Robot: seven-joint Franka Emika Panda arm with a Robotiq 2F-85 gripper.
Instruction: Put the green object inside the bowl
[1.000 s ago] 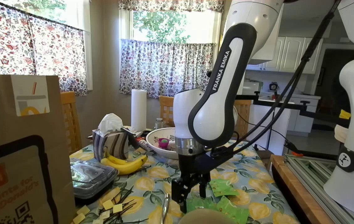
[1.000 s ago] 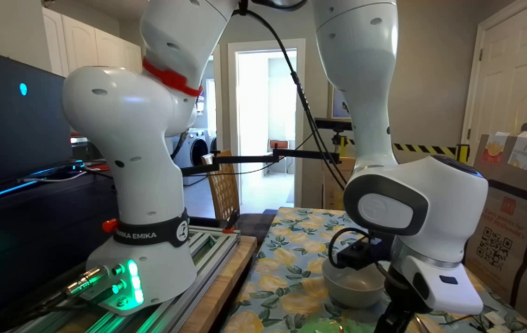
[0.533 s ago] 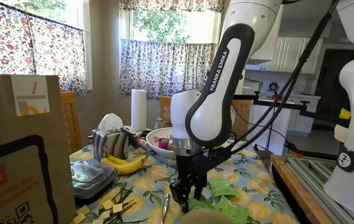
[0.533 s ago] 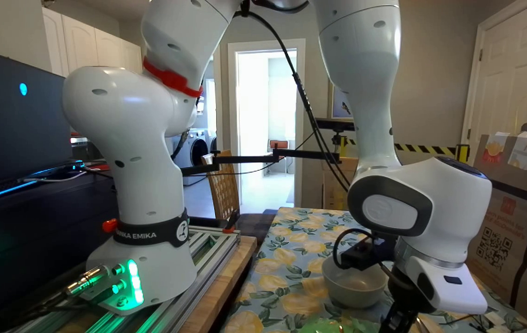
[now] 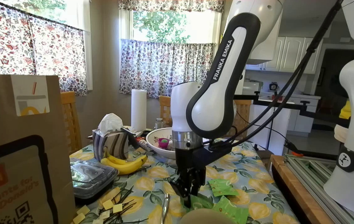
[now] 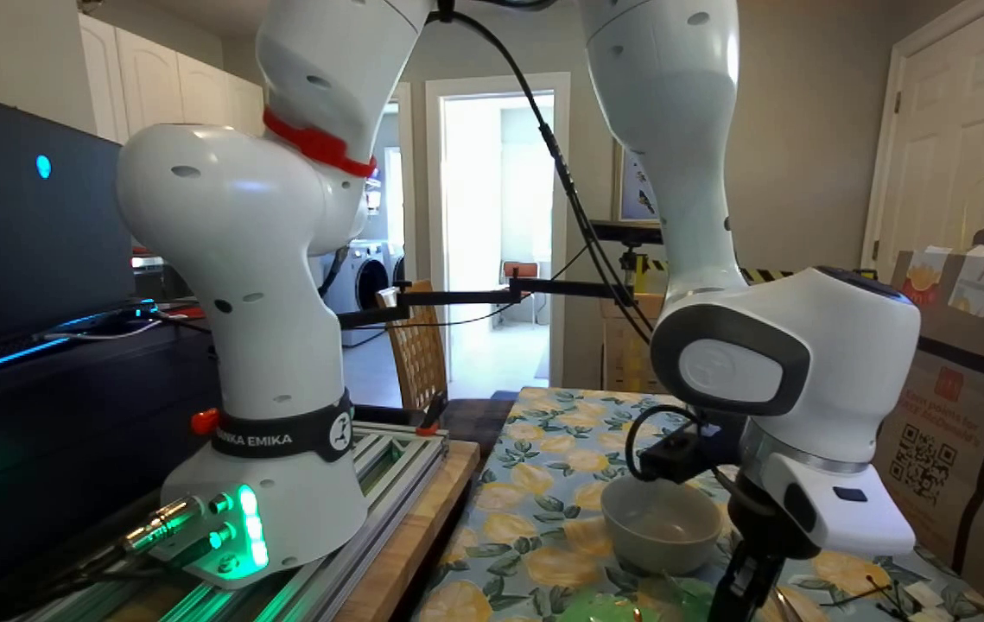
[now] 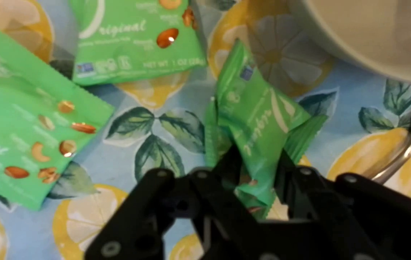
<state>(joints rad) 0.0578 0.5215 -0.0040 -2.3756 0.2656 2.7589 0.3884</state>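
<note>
Pick step looks done, transfer is up next. End effector (image 7: 257, 166) is clamped on a green packet (image 7: 259, 124), one finger each side, wrapper buckled between them, much of it showing past the tips. Can't tell if it's fully off the surface (image 6: 539, 484); in an exterior view it sits low, close to the ungripped ones: a second packet (image 7: 136, 43) and a third packet (image 7: 28, 122), both lying on the cloth. Target is probably the plain pale bowl (image 6: 660, 553), near the gripped packet in the wrist view with a gap between. A patterned bowl (image 5: 164, 153) with a pink cup (image 5: 163, 145) in it stands well apart at the back; task doesn't say which, nearer one's my bet. Next move: straight up till the packet's lowest corner clears the rim, shift sideways over the middle, lower a little, let go. Go high before sideways: a loose corner could catch the rim, and the slick wrapper may slip. Metal utensil (image 7: 405, 146) lies beside that bowl, so don't sweep low.
</note>
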